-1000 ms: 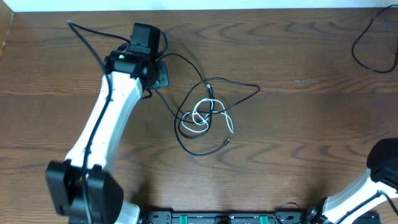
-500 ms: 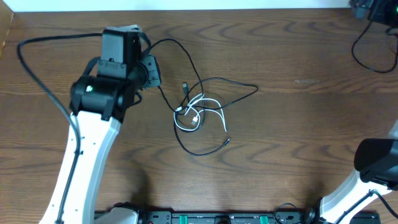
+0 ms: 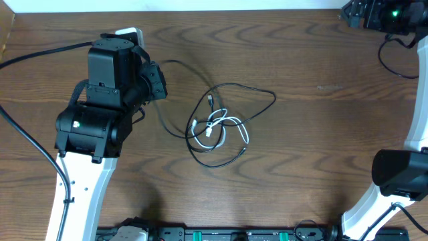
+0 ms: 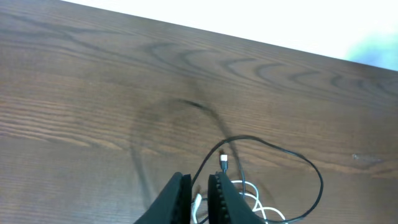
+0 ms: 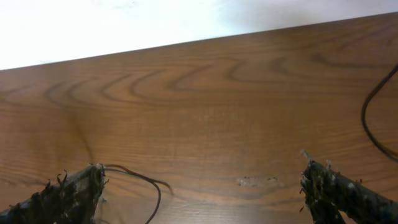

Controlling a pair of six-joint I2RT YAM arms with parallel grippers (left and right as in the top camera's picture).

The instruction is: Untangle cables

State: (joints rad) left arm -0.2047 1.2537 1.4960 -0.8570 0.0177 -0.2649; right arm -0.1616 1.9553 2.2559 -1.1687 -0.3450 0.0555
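Note:
The thin black cable [image 3: 257, 88] lies in loops at the table's middle, knotted with the shorter white cable [image 3: 231, 121]. One black strand drops in a loose loop below my left gripper [image 3: 157, 80]. In the left wrist view the left gripper [image 4: 200, 183] has its jaws slightly open and empty, with the white cable [image 4: 246, 182] just behind the fingers. My right gripper [image 3: 351, 13] is at the far right corner, well away from the tangle. In the right wrist view the right gripper [image 5: 202, 180] is wide open and empty, and a blurred bend of the black cable [image 5: 149, 182] shows at the lower left.
A separate black wire [image 3: 388, 53] curves at the table's far right edge, also seen in the right wrist view [image 5: 373, 112]. A pale scuff [image 3: 328, 87] marks the wood right of the tangle. The left arm's white link [image 3: 80, 187] covers the near left.
My left gripper has drawn back to the left, and the tangle shifted slightly left and changed shape. My right arm has swung up to the far right corner.

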